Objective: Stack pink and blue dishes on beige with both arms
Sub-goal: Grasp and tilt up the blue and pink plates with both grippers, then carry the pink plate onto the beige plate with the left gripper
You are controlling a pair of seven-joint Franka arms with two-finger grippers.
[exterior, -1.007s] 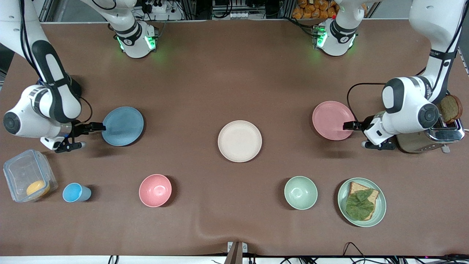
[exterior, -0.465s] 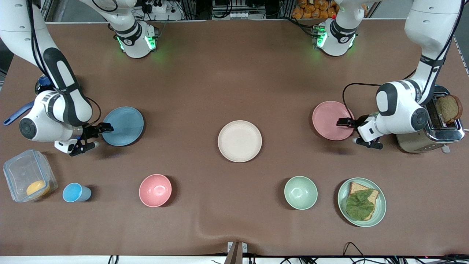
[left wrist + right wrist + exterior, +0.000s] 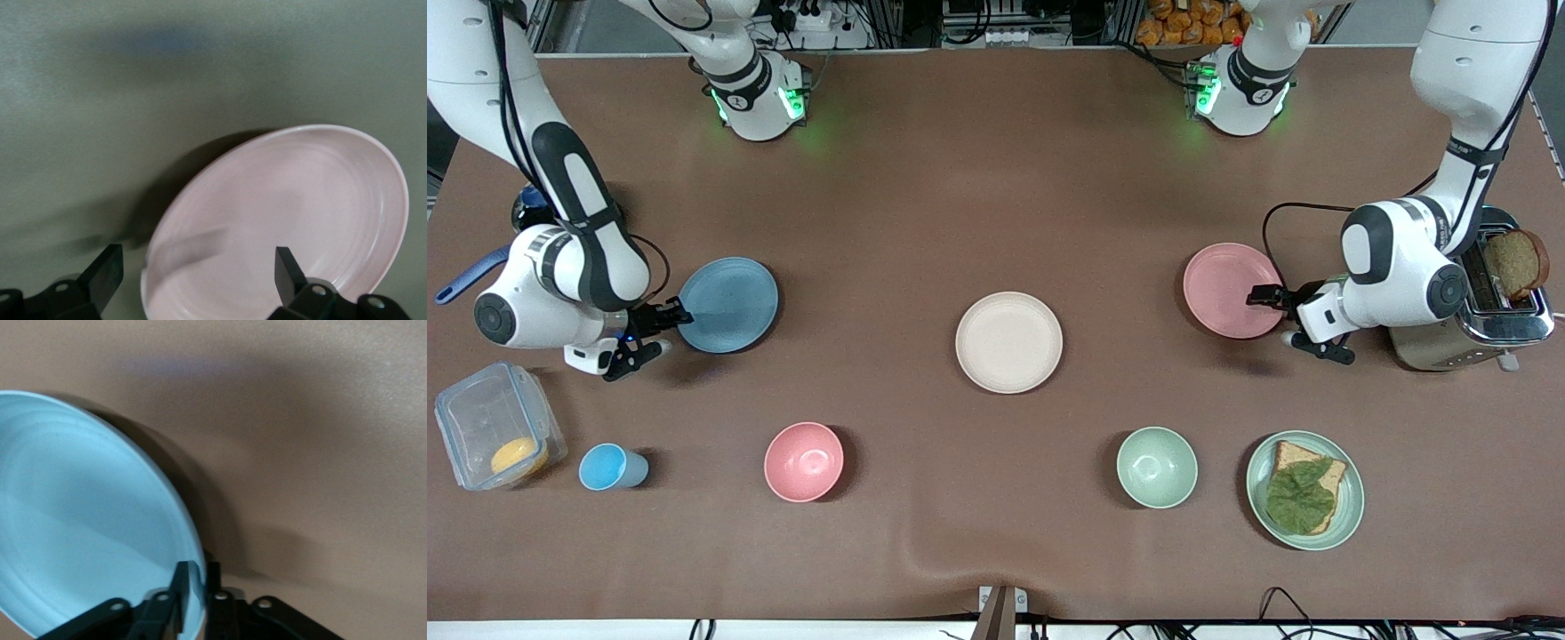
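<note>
The blue plate [image 3: 729, 305] lies toward the right arm's end of the table. My right gripper [image 3: 671, 316] is shut on its rim, one finger on top and one underneath; the right wrist view shows the gripper [image 3: 199, 570] pinching that blue plate [image 3: 80, 520]. The pink plate [image 3: 1227, 289] lies toward the left arm's end. My left gripper [image 3: 1272, 316] is open and straddles its edge. In the left wrist view the gripper [image 3: 197, 257] has the pink plate [image 3: 287, 213] between its spread fingers, untouched. The beige plate [image 3: 1008, 342] sits bare at the table's middle.
A toaster with bread [image 3: 1485, 311] stands close beside the left arm. Nearer the front camera are a green plate with bread and a leaf [image 3: 1304, 491], a green bowl [image 3: 1157, 467], a pink bowl [image 3: 804, 461], a blue cup [image 3: 609, 467] and a clear container [image 3: 494, 436].
My right gripper slid onto the blue plate's rim and shut on it. My left gripper moved in over the pink plate's edge and stayed open.
</note>
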